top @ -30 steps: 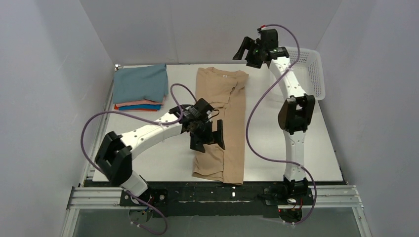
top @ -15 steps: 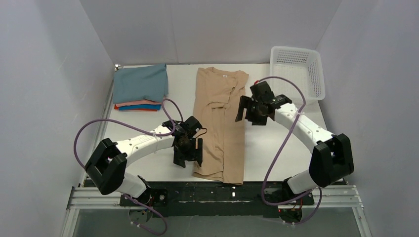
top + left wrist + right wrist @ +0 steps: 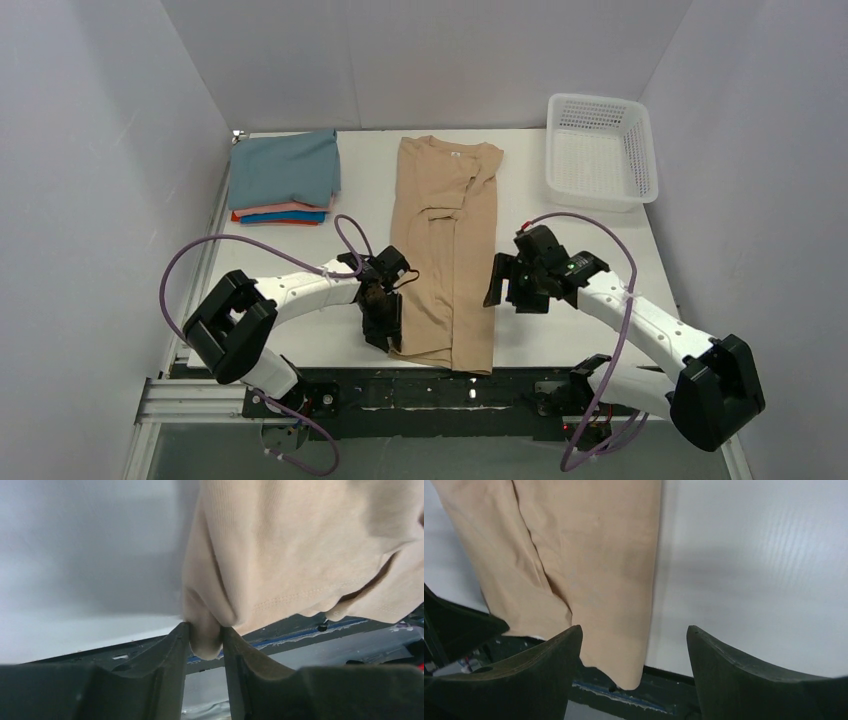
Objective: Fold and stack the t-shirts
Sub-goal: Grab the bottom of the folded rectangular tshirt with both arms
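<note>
The left gripper, lower middle of the top view, is no longer spread above the shirt's middle as it was a second ago. It now sits low at the near-left hem corner, clenched on a small fold of the tan t-shirt.

Right of it, the right gripper has swung down from the far end by the basket. Its jaws are spread and empty above the near-right hem corner.

The shirt lies as a long narrow strip down the centre of the tabletop, collar far. One corner looks secured and the other awaits a pinch before the hem can be carried toward the collar.

At upper left the grey-blue t-shirt tops the folded stack. At upper right stands the white lattice basket.
</note>
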`<act>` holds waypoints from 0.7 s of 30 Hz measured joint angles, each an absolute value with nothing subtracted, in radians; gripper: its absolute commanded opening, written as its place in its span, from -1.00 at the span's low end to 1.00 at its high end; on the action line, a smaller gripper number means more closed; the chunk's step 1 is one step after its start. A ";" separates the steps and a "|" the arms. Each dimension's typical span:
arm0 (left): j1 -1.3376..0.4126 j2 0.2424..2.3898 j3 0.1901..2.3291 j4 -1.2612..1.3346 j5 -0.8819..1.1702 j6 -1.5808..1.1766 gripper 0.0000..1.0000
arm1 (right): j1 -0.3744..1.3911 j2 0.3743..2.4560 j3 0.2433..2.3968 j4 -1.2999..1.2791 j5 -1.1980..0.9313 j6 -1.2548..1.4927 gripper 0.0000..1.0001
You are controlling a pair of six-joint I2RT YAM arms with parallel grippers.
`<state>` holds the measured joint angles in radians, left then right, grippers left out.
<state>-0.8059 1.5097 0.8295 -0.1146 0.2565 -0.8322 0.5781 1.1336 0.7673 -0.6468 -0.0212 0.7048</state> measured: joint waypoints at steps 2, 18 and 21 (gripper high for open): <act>-0.806 1.509 0.815 -0.112 0.264 -0.836 -0.73 | 0.616 1.103 0.733 -0.657 -0.052 0.705 0.67; -0.803 1.464 0.754 -0.106 0.272 -0.849 -1.00 | 0.887 1.052 0.541 -0.654 -0.210 0.871 0.28; -0.801 1.451 0.737 -0.105 0.272 -0.854 -1.00 | 0.889 1.050 0.492 -0.604 -0.228 0.910 0.19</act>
<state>-0.8013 1.4506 0.7372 -0.1055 0.2722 -0.8539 0.8886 1.0496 0.4915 -0.6041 -0.2283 0.9096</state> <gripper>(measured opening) 0.019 0.631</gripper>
